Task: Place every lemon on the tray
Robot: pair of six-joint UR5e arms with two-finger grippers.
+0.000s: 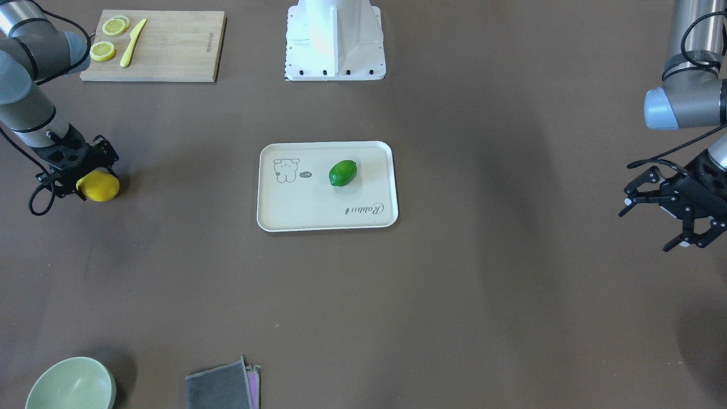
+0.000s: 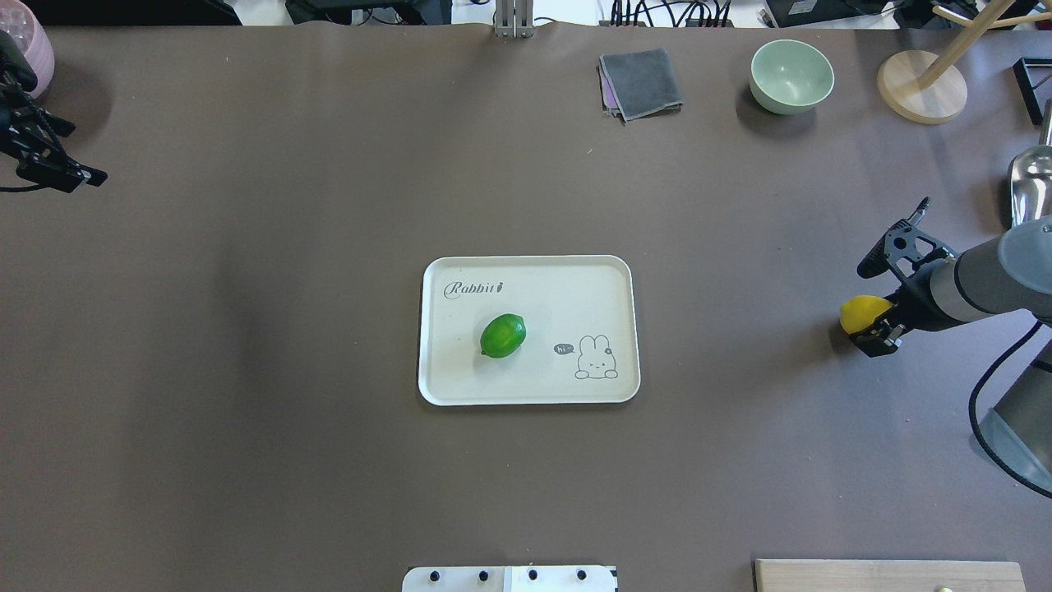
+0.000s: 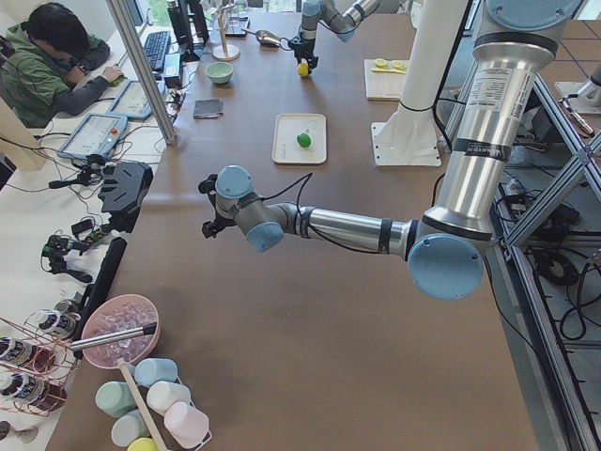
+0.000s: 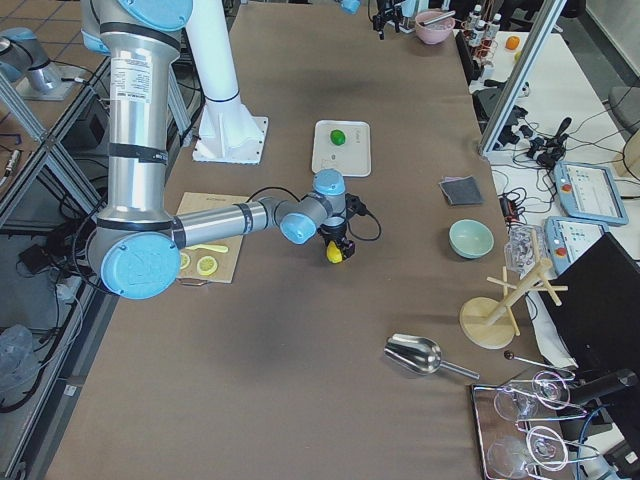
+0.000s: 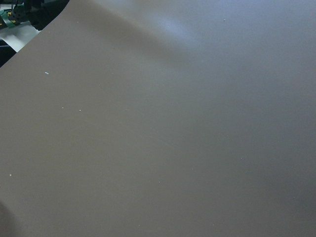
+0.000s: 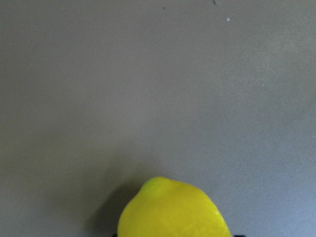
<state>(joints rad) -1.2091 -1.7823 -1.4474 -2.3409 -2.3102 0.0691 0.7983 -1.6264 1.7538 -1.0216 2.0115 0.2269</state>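
Note:
The green lemon (image 1: 343, 172) lies on the cream tray (image 1: 318, 210) at the table's middle; both also show in the overhead view, the lemon (image 2: 503, 335) on the tray (image 2: 534, 382). The yellow lemon (image 1: 101, 187) sits off the tray, far out on my right side (image 2: 861, 312), low at the table. My right gripper (image 1: 85, 180) points down over it with its jaws spread to either side; the right wrist view shows the lemon (image 6: 173, 210) at its bottom edge. My left gripper (image 1: 653, 221) is open and empty, far from the tray.
A wooden cutting board (image 1: 170, 45) with lemon slices (image 1: 108, 40) and a yellow knife (image 1: 133, 42) lies near my right arm. A green bowl (image 2: 791, 76), a grey cloth (image 2: 641, 82), a wooden stand (image 2: 920, 86) and a metal scoop (image 2: 1031, 185) stand at the far side.

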